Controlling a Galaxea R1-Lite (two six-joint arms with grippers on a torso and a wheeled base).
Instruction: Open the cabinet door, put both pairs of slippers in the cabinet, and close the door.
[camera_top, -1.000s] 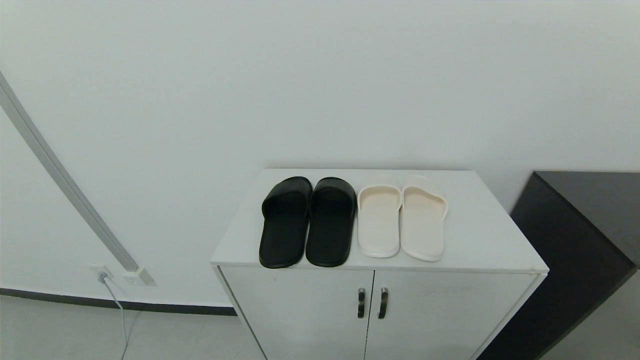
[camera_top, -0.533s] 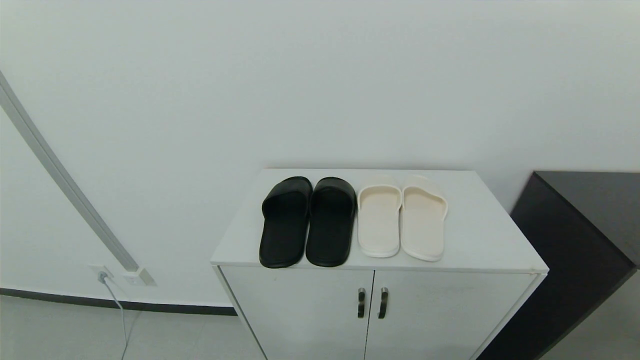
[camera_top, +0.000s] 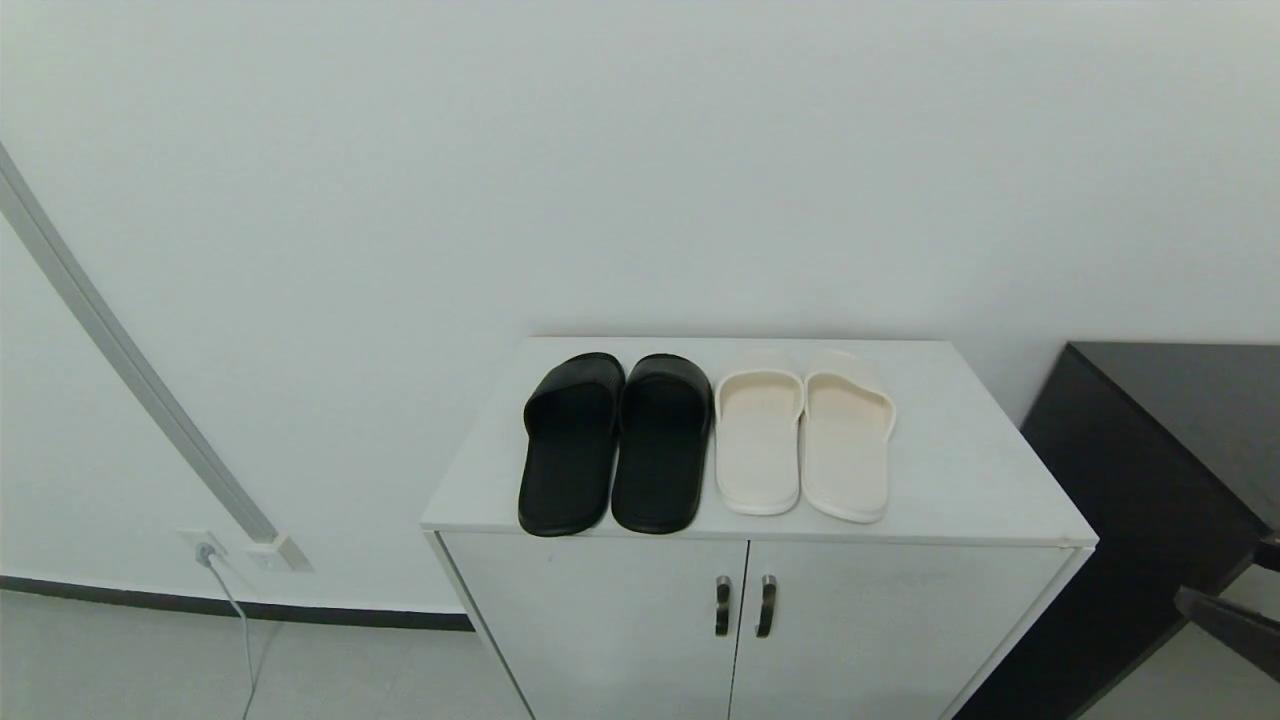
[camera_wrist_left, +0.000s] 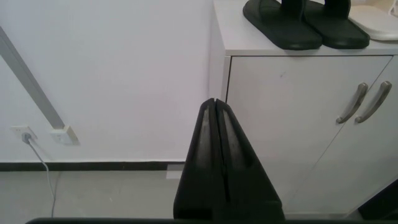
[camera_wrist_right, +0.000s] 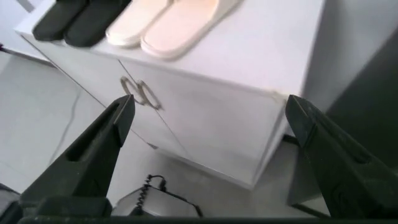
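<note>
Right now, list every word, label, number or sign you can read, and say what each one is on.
None can be read.
The black slippers, the white slippers, the cabinet and its handles show plain surfaces with no print.
The socket on the wall is too small to tell whether it carries any marking.

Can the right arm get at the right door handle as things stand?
Probably yes: the open right gripper faces the front of the shut cabinet, and nothing stands before the right door handle.
</note>
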